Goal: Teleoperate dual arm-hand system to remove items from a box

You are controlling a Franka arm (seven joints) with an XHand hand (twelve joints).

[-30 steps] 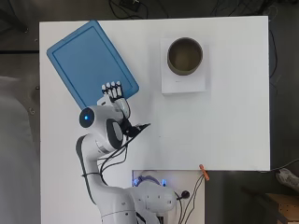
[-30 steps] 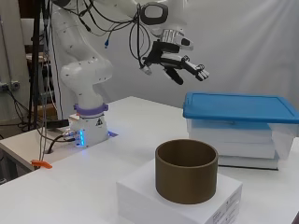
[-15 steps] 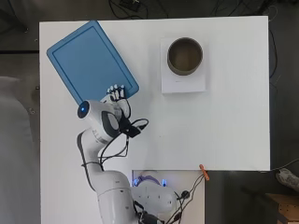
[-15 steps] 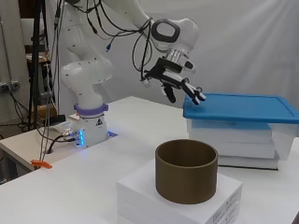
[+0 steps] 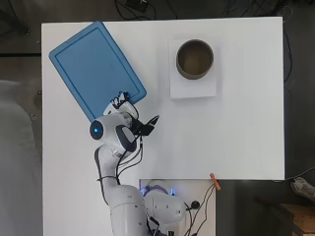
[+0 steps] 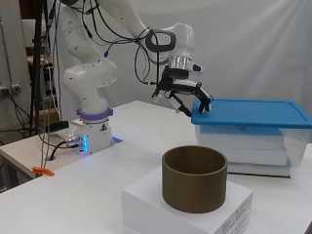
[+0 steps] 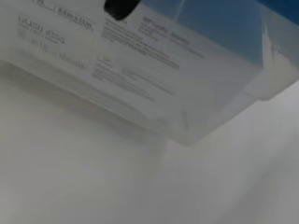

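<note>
A clear plastic box [image 6: 243, 146] with a blue lid [image 5: 96, 69] stands at the table's far left in the overhead view. Its lid [image 6: 253, 108] is on, and white things inside show through the walls. My hand [image 6: 184, 88] hangs at the lid's near corner, half closed, fingers curled down. The fingertips [image 6: 204, 103] are at the lid's edge; I cannot tell whether they touch it. From above, the hand [image 5: 122, 102] shows just at the lid's lower right edge. The wrist view shows the box's clear wall [image 7: 154, 79] with a printed label, close up, and one dark fingertip [image 7: 119, 7].
A brown open cylinder [image 5: 195, 59] stands on a white carton [image 5: 193, 86] at the back middle of the table; in the side view the cylinder [image 6: 195, 178] is in front. An orange clip [image 5: 215, 181] lies at the near table edge beside the arm's base [image 6: 95, 139].
The hand has come down and moved toward the box, from well above the table to the lid's near corner. The box and cylinder have not moved.
</note>
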